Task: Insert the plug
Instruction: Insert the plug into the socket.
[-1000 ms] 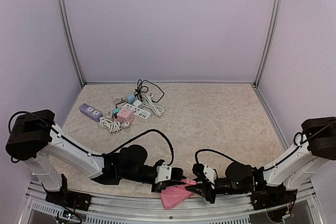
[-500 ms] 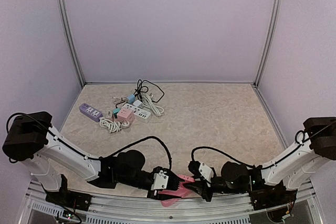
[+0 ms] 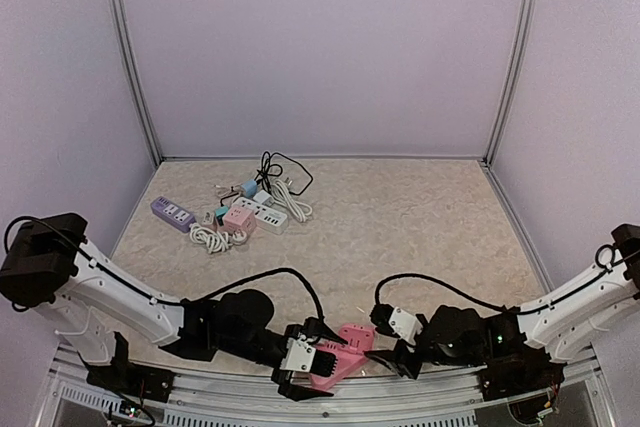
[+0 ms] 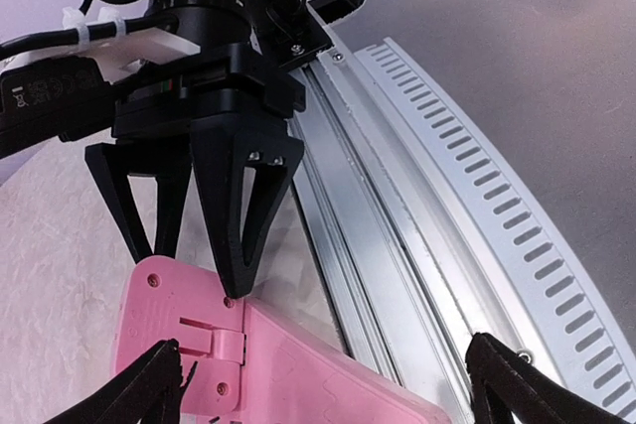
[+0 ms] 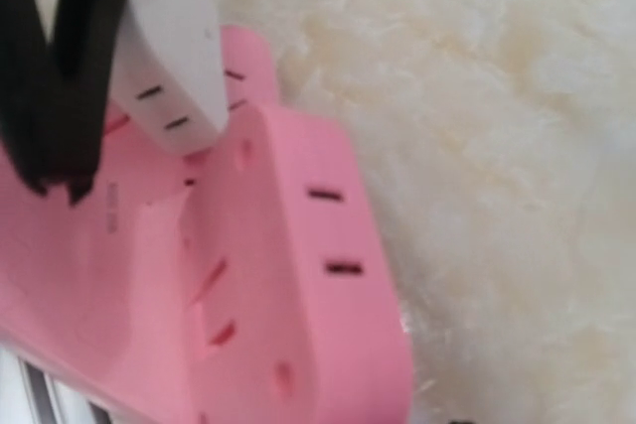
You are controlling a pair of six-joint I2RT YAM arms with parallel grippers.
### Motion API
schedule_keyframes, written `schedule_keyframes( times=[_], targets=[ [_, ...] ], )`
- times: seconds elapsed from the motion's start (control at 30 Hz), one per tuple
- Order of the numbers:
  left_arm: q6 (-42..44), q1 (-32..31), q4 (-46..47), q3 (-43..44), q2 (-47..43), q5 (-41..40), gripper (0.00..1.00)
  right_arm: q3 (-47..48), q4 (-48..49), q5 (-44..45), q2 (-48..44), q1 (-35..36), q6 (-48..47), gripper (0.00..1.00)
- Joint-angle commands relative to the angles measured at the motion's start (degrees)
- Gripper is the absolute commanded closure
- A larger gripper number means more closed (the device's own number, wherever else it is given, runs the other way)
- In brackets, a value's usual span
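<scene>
The pink socket block (image 3: 335, 359) lies at the table's (image 3: 400, 227) near edge, just beside the metal rail (image 4: 417, 196). In the right wrist view a white plug (image 5: 169, 57) sits against its face; whether it is fully home I cannot tell. The left claw (image 4: 328, 364) is spread wide around the block. The right claw (image 4: 189, 270) has its jaws apart, tips on the block, gripping nothing. Insertion looks essentially done.

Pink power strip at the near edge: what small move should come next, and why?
Probably back the right claw away a little: it is open, just touching the pink power strip, and the left claw is open too, so nothing is held.
</scene>
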Motion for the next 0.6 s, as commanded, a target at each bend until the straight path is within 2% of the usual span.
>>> schedule_keyframes(
  times=[0.0,0.03,0.1,0.13,0.27,0.43,0.57],
  targets=[
    [4.49,-0.66,-2.35,-0.65,-2.31,-0.99,0.02,-0.32,-7.38,2.46,-5.36,-0.18,-1.29,0.43],
    [5.41,-0.75,-2.49,-0.57,-2.63,-1.12,0.02,-0.27,-8.43,2.46,-6.81,-0.14,-1.43,0.37],
    [7.14,-0.80,-3.47,-0.38,-3.53,-1.34,0.01,0.02,-10.42,2.13,-9.90,-0.16,-1.95,0.32],
    [7.96,-0.80,-4.39,-0.21,-3.92,-1.39,0.01,0.26,-11.55,2.19,-11.58,-0.13,-2.37,0.23],
    [10.85,-0.80,-8.88,0.50,-6.42,-1.93,0.01,1.19,-15.51,5.02,-17.68,-0.15,-2.90,0.11],
    [14.19,-0.68,-17.52,2.29,-10.84,-4.59,0.01,3.88,-20.14,9.37,-20.96,-0.17,-0.69,0.09],
    [15.54,2.02,-32.46,7.40,-15.97,-6.94,0.02,11.54,-27.65,10.81,-18.16,-0.19,1.68,0.11]
  ],
)
